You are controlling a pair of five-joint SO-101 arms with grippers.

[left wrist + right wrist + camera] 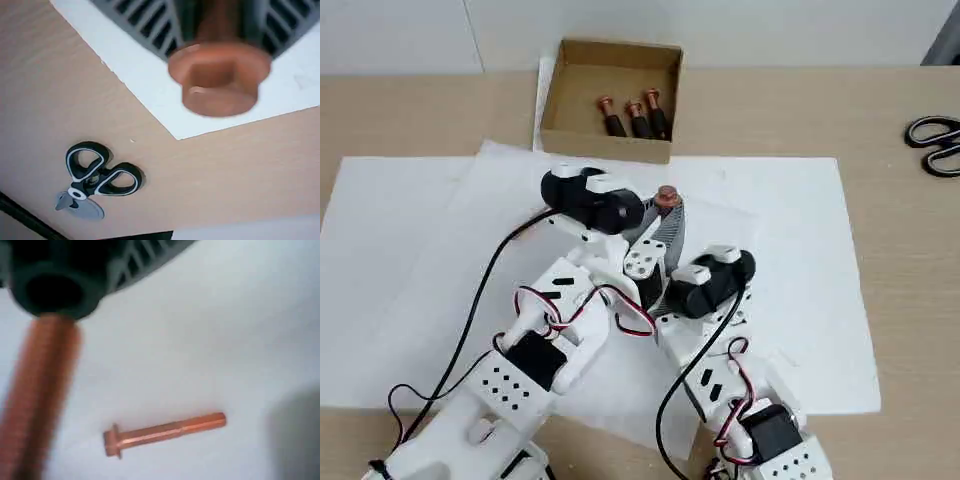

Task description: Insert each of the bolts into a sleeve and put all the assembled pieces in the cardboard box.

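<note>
My left gripper (658, 208) is shut on a copper bolt (217, 75), whose hex head (667, 195) shows between the grey ribbed fingers (140, 25). My right gripper (50, 265) is shut on a black sleeve (50, 287). The bolt's threaded shaft (40, 390) meets the sleeve's open mouth; how deep it sits is hidden. Both grippers (665, 245) meet above the white paper, just in front of the cardboard box (552, 100). Three assembled pieces (635, 115) lie inside the box. One loose copper bolt (165, 432) lies flat on the paper below the right gripper.
White paper sheets (800, 260) cover the middle of the wooden table (800, 110). Scissors (935, 145) lie at the far right edge, also seen as scissors (97, 175) beyond the paper's corner. Cables run along both arms.
</note>
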